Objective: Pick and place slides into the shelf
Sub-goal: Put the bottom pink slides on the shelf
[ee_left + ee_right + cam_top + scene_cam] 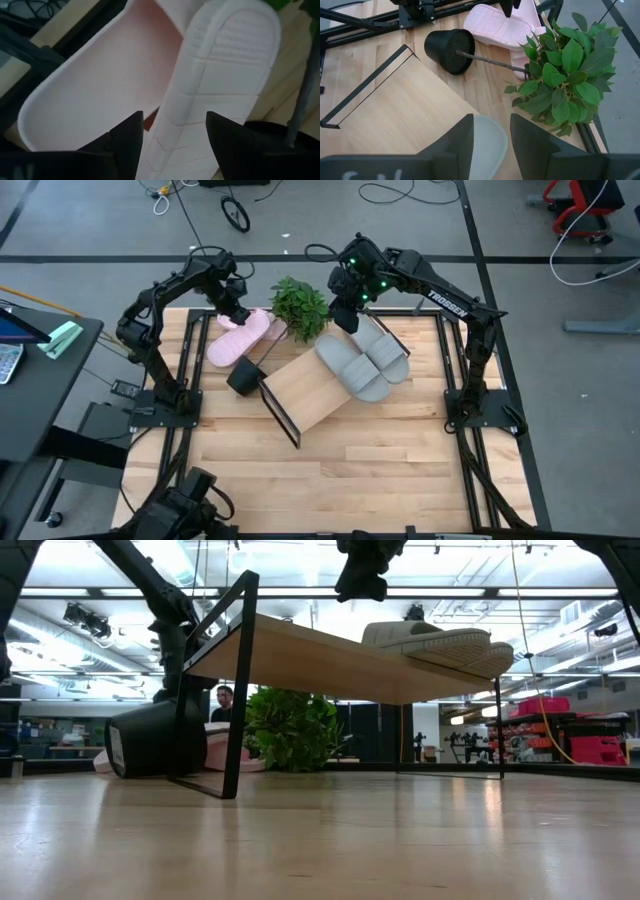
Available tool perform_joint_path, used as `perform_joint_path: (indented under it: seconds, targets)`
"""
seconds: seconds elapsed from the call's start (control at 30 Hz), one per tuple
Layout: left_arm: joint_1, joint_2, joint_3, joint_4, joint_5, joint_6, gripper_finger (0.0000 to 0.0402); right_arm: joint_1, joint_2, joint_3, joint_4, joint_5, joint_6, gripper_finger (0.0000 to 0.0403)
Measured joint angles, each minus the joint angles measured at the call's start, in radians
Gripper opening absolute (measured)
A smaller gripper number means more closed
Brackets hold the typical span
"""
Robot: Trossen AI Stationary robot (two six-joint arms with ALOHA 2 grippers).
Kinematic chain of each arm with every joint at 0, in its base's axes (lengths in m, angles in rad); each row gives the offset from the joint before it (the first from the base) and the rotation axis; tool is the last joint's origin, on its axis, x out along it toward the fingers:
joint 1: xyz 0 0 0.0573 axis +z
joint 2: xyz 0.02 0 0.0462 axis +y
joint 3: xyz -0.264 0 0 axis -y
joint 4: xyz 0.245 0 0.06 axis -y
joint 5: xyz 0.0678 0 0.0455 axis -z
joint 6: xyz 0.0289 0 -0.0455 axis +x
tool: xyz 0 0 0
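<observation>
Pink slides (200, 85): matt foam; footbed finely textured, sole moulded with ribbed grooves. Grey slides (365, 360): matt foam, ridged sole edge visible in the low view. Shelf (310, 390): smooth light wood board with a satin finish, carried on a thin black metal frame (237, 690). Bench (340, 470): jointed wood strips, slightly glossy and reflective. Plant pot (447, 50): matt black plastic. Fingers (127, 145): dark, matt, smooth.

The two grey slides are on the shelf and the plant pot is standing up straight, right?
Not quite. The two grey slides are on the shelf, but the black plant pot is not standing up straight: it lies tipped on its side on the table, with the plant stretched out sideways. The high view shows it, and the right wrist view too.
</observation>
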Motion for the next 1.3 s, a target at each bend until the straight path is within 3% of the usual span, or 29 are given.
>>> perform_joint_path:
  seconds: [0.4, 0.9, 1.1, 1.3]
  targets:
    - [0.0, 0.016, 0.0, -0.007, 0.058, 0.001, 0.0223, -0.002, 0.0, 0.0, 0.005, 0.0, 0.0, 0.0133]
    - [-0.016, 0.085, 0.002, -0.029, 0.058, 0.013, 0.0215, -0.004, 0.0, 0.0, 0.007, 0.002, 0.0, 0.0133]
    - [-0.018, 0.091, 0.002, -0.031, 0.057, 0.027, 0.0161, -0.004, 0.0, 0.0, 0.007, 0.002, 0.0, 0.0133]
    - [-0.018, 0.091, 0.002, -0.051, 0.051, 0.03, 0.0057, -0.004, 0.0, 0.0, 0.011, 0.015, 0.0, 0.0133]
